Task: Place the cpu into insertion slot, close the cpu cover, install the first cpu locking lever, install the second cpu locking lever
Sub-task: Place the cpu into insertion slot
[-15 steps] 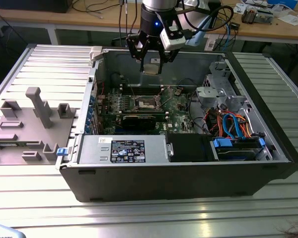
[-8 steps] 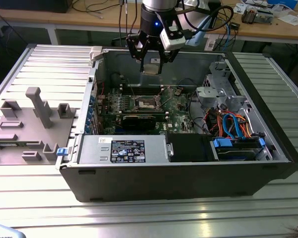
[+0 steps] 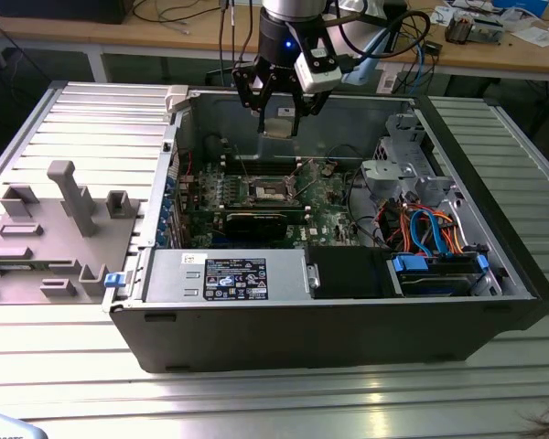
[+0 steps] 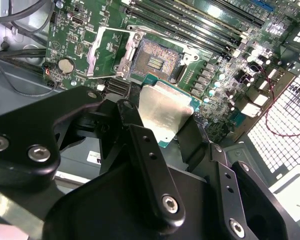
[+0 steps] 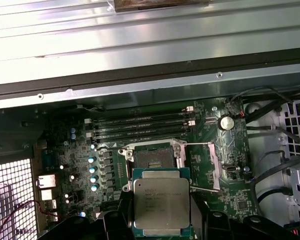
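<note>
Your fingers (image 4: 140,145) are closed on the cpu (image 4: 165,112), pressing two opposite edges, and its silver-grey top faces the cameras in both wrist views. In the exterior view you hold it in the air over the far part of the open computer case (image 3: 256,320), which sits on the desk (image 3: 256,402). The insertion slot (image 5: 154,157) lies uncovered on the green board (image 5: 235,155) below, apart from the cpu and just beside the long memory slots (image 5: 140,125). The cpu cover (image 4: 93,55) is swung open to one side of the slot.
</note>
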Robot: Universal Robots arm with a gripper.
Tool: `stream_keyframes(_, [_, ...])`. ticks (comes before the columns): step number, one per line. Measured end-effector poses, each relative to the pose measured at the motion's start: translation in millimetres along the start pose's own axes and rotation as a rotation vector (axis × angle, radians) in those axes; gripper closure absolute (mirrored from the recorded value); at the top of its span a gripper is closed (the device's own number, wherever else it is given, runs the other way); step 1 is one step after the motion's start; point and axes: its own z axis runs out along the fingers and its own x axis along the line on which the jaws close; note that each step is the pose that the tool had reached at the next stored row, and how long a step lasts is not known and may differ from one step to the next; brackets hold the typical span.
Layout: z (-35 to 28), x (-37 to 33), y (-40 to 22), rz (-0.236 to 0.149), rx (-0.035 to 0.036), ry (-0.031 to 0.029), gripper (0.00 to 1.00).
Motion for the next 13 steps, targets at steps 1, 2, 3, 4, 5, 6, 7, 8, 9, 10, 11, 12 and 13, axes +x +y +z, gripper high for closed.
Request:
stream_keyframes(1, [0.0, 0.0, 0.0, 0.000, 0.0001, 0.0000, 0.45])
stream_keyframes(2, [0.1, 0.0, 0.0, 0.001, 0.0003, 0.0000, 0.45])
stream_keyframes(3, [0.1, 0.0, 0.0, 0.001, 0.0005, -0.0001, 0.45])
stream_keyframes(4, [0.1, 0.0, 0.0, 0.002, 0.0006, -0.0002, 0.45])
stream_keyframes(5, [0.2, 0.0, 0.0, 0.002, 0.0009, -0.0002, 0.45])
stream_keyframes(6, [0.2, 0.0, 0.0, 0.002, 0.0010, -0.0002, 0.45])
stream_keyframes(7, [0.2, 0.0, 0.0, 0.002, 0.0011, -0.0003, 0.45])
stream_keyframes(8, [0.2, 0.0, 0.0, 0.003, 0.0014, -0.0003, 0.45])
stream_keyframes(9, [0.2, 0.0, 0.0, 0.003, 0.0017, -0.0003, 0.45])
stream_keyframes(10, [0.5, 0.0, 0.0, 0.005, 0.0028, -0.0006, 0.45])
stream_keyframes(11, [0.7, 0.0, 0.0, 0.008, 0.0031, -0.0007, 0.45])
stream_keyframes(12, [0.7, 0.0, 0.0, 0.008, 0.0031, -0.0007, 0.45])
stream_keyframes(13, [0.8, 0.0, 0.0, 0.008, 0.0031, -0.0007, 0.45])
